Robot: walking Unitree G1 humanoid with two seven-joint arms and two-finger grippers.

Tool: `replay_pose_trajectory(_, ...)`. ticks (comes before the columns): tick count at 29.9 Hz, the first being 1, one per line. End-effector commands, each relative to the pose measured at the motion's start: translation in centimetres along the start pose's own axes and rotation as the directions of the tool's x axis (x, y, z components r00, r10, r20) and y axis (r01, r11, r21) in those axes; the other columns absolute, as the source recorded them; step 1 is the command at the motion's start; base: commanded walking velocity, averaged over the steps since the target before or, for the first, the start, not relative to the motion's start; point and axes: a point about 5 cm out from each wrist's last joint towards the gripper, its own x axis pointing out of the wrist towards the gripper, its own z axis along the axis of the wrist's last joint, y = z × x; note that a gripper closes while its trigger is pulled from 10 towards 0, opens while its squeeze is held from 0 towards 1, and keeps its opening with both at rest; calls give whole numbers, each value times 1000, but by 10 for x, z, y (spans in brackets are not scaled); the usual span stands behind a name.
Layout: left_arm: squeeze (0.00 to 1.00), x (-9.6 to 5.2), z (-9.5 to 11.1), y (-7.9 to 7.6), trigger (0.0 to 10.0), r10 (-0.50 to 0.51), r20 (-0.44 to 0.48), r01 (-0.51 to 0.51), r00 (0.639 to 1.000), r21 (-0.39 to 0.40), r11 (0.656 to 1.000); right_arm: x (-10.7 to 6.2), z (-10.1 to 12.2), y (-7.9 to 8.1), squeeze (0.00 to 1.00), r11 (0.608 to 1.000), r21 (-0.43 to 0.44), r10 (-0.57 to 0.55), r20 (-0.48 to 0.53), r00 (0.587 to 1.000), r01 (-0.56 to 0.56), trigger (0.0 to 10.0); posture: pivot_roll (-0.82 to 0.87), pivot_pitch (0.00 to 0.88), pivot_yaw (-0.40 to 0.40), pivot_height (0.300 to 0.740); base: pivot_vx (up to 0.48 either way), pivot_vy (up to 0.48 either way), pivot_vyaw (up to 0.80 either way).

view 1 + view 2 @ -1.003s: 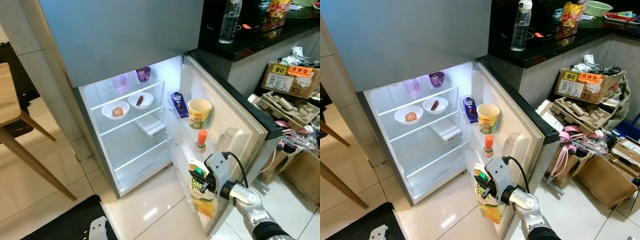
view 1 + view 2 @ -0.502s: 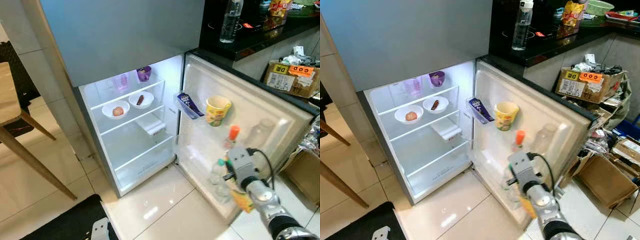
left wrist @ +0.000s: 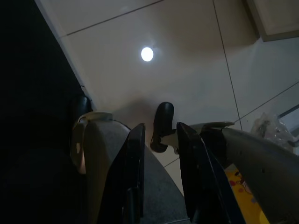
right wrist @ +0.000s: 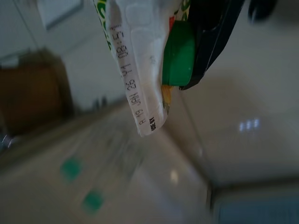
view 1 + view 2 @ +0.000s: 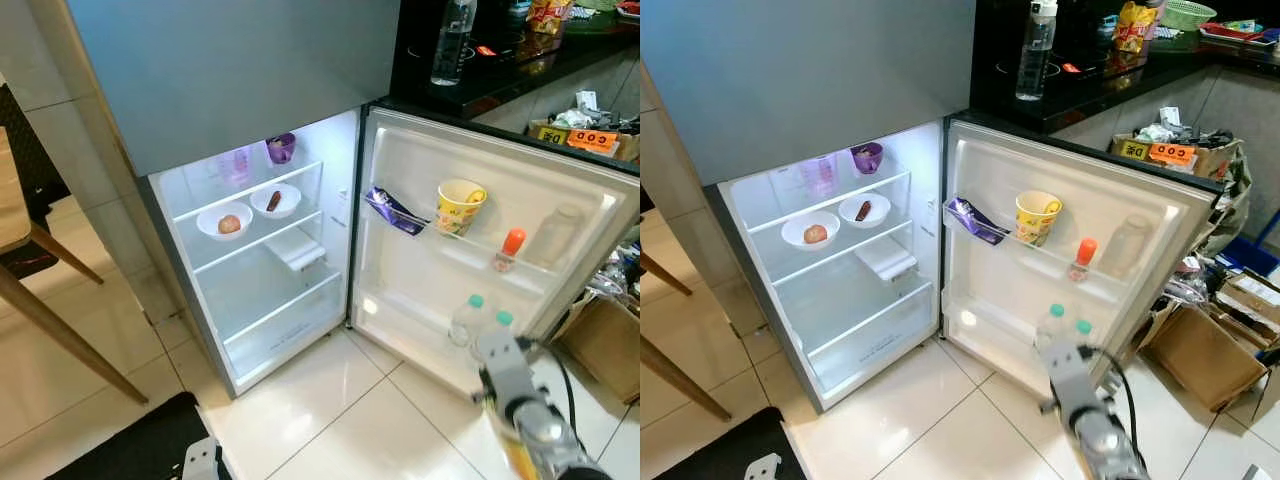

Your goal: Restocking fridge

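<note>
Right wrist view: a juice carton (image 4: 140, 60) with a green cap (image 4: 179, 55) and a printed date on its white top seam sits clamped in the right claw (image 4: 205, 46), one black finger (image 4: 212, 42) pressed against the cap; blurred pale floor tiles and two green bottle caps lie beyond it. In the eye views the right arm (image 5: 520, 400) reaches low in front of the open fridge door (image 5: 590, 200), and a yellow edge of the carton (image 5: 520, 455) shows beside the wrist. The door's lower rack holds two clear bottles (image 5: 467, 318) with green caps; the upper rack holds a purple packet (image 5: 395, 210), a yellow cup (image 5: 460, 205), a small orange-capped bottle (image 5: 508, 250) and a clear bottle (image 5: 555, 235). Inside the fridge (image 5: 180, 205), two white bowls (image 5: 228, 220) with food sit on a shelf and a purple cup (image 5: 281, 148) above. The left claw (image 3: 159, 154) hangs over the floor, its fingers narrowly apart and holding nothing.
</note>
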Motion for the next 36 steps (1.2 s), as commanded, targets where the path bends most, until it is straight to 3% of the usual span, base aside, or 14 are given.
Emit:
replay_pose_trajectory(1, 0, 0, -4, -1, 10000, 7, -15, -7, 1000, 17, 1000, -12, -33, 8, 0, 1000, 0, 5, -131, 991, -5, 10000, -53, 0, -21, 740, 0, 0, 0)
replay_pose_trajectory(2, 0, 0, -4, -1, 10000, 7, -15, -7, 1000, 17, 1000, -12, -33, 8, 0, 1000, 0, 5, -131, 991, -5, 10000, -53, 0, -21, 740, 0, 0, 0)
replay_pose_trajectory(7, 0, -2, -1, 6, 10000, 52, -1, -52, 999, 53, 997, -34, -75, 16, 0, 998, 63, 10, -281, 960, 8, 10000, -51, 0, -16, 740, 0, 0, 0)
replay_pose_trajectory(17, 0, -4, 10, 13, 10000, 127, 57, -133, 990, 127, 983, -53, -104, 29, 0, 987, 155, 26, -383, 923, 37, 10000, -56, 0, -8, 740, 0, 0, 0)
replay_pose_trajectory(21, 0, -4, 14, 13, 10000, 133, 80, -143, 988, 134, 981, -55, -106, 34, 0, 983, 181, 50, -395, 917, 24, 10000, -48, 0, -12, 740, 0, 0, 0)
replay_pose_trajectory(23, 0, -5, 21, 16, 10000, 147, 120, -159, 982, 101, 982, -54, -105, 37, 0, 980, 199, 76, -392, 917, 4, 10000, -45, 0, -12, 740, 0, 0, 0)
replay_pose_trajectory(28, 0, -11, 25, 26, 10000, 202, 147, -216, 968, 84, 973, -51, -101, 41, 0, 980, 201, 92, -388, 917, -14, 10000, -44, 0, -13, 740, 0, 0, -800)
replay_pose_trajectory(36, 0, -12, 21, 28, 10000, 190, 133, -201, 973, 68, 977, -51, -101, 44, 0, 978, 205, 107, -386, 916, -28, 10000, -45, 0, -24, 740, 0, 0, -800)
